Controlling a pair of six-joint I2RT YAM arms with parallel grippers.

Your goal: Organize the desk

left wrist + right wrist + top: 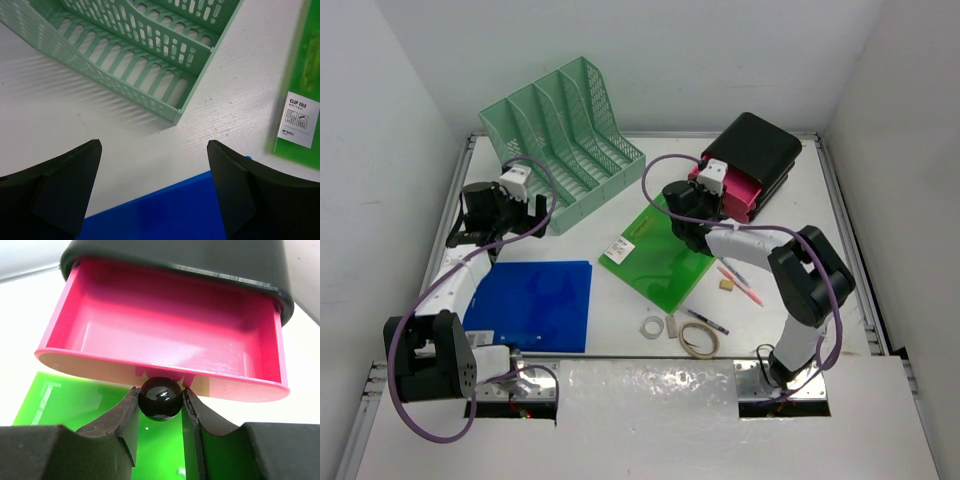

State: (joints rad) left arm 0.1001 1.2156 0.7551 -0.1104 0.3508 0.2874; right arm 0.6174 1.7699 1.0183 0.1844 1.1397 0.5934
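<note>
On the white desk, my right gripper is shut on the black round knob of a pink drawer. The drawer stands pulled out of a black drawer box and looks empty inside. My left gripper is open and empty over the far edge of a blue folder, just in front of the mint-green file rack. A green clip file lies at mid-desk, partly under my right gripper.
Near the front lie a pink pen, a purple pen, an eraser, a tape ring, a small white ring and a small white block. White walls close in the sides.
</note>
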